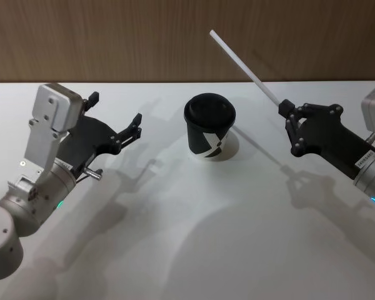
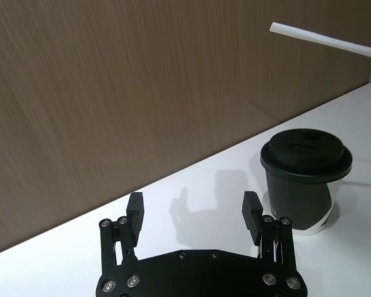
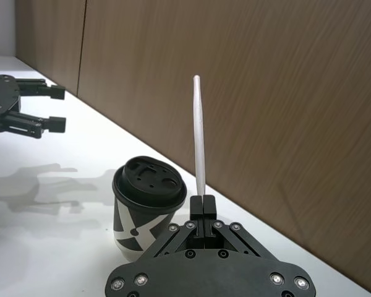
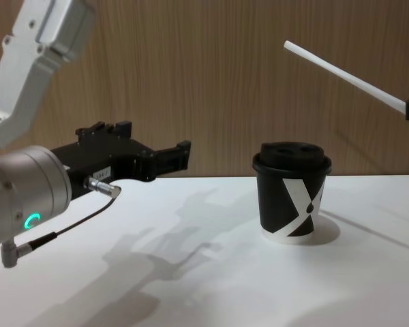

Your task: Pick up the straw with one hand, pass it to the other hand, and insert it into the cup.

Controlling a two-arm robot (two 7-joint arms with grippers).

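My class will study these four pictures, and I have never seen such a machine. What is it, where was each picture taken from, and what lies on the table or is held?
It is a robot with two arms, each ending in a black gripper. One picture looks down from its head, one looks across from its chest, and two come from cameras on its wrists. On the white table stands a black cup with a domed lid. The right gripper is shut on a white straw, held slanting in the air, higher than the cup. The left gripper is open to the cup's left, holding nothing.
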